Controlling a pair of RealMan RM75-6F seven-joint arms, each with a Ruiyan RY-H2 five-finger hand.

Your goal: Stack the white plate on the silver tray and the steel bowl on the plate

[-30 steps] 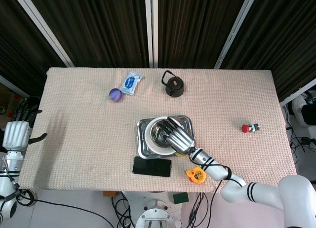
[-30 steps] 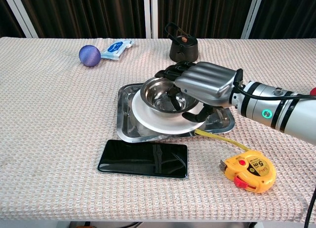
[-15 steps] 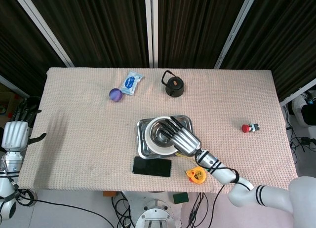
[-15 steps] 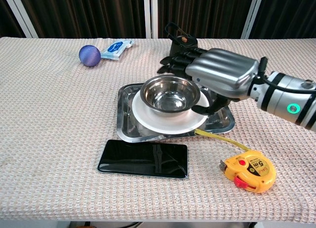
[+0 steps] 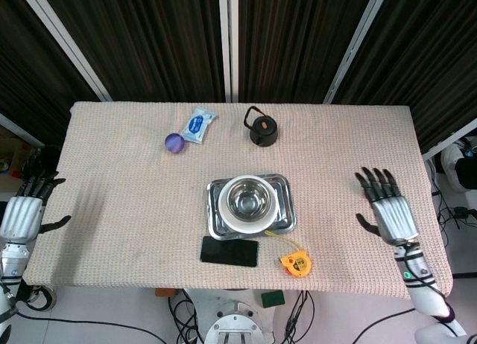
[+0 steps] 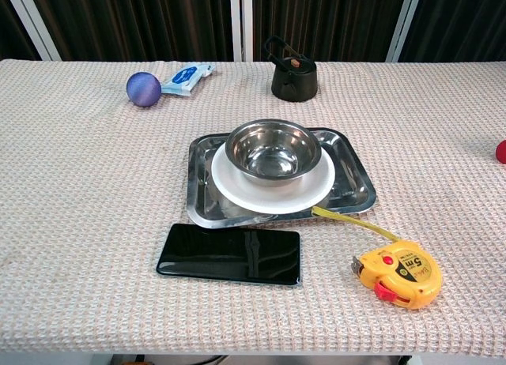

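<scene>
The steel bowl (image 6: 273,150) sits upright on the white plate (image 6: 271,185), and the plate lies in the silver tray (image 6: 352,183) near the middle of the bench (image 6: 79,223) — the stack stands with no hand touching it. A second ago the right robot hand (image 5: 389,207) was curled over the bowl's rim; now it has pulled well away to the bench's right edge, fingers spread wide and holding nothing, and it has left the chest view altogether. The left robot hand (image 5: 27,208) has stayed off the bench's left edge, fingers apart and empty. Bowl, plate and tray lie as they did before.

Just in front of the tray a black phone (image 6: 230,253) lies flat, and beside it a yellow tape measure (image 6: 400,273) marked "5m", its tape drawn out toward the tray's corner. Farther back stand a black kettle (image 6: 293,75), a purple ball (image 6: 144,89) and a blue-and-white packet (image 6: 184,77) — its print too small to read. A small red object (image 5: 377,193) lies to the right, near the right robot hand.
</scene>
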